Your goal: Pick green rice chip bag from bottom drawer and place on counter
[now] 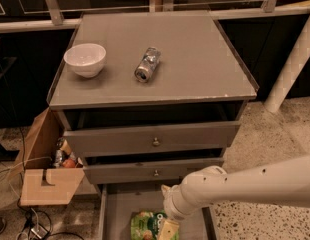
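Observation:
The green rice chip bag lies on the floor of the open bottom drawer, at the lower edge of the view. My white arm reaches in from the right and bends down into the drawer. My gripper is at the bag's right edge, mostly within the frame; one pale yellowish finger shows beside the bag. The grey counter tops the cabinet above.
A white bowl and a silver can lying on its side sit on the counter. Two knobbed drawers stand slightly open above the bottom one. An open cardboard box with items stands left of the cabinet, cables on the floor.

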Tool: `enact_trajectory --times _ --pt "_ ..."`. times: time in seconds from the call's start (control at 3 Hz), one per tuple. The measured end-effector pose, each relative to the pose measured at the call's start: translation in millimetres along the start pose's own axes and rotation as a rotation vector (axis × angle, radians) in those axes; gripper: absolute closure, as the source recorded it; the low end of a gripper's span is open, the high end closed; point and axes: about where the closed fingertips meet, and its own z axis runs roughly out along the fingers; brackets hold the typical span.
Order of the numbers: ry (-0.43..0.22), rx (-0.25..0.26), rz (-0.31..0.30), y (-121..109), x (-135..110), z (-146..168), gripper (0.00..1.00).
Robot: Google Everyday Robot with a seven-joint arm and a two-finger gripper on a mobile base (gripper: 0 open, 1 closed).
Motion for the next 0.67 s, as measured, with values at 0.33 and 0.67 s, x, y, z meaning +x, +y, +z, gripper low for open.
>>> enact_trajectory --times 0.33,0.67 --pt "-0.005 0.027 -0.003 -18.2 22.1 25.3 0.0" --pt "0.012 0.037 -0.013 -46.8 40.7 59.3 0.0"
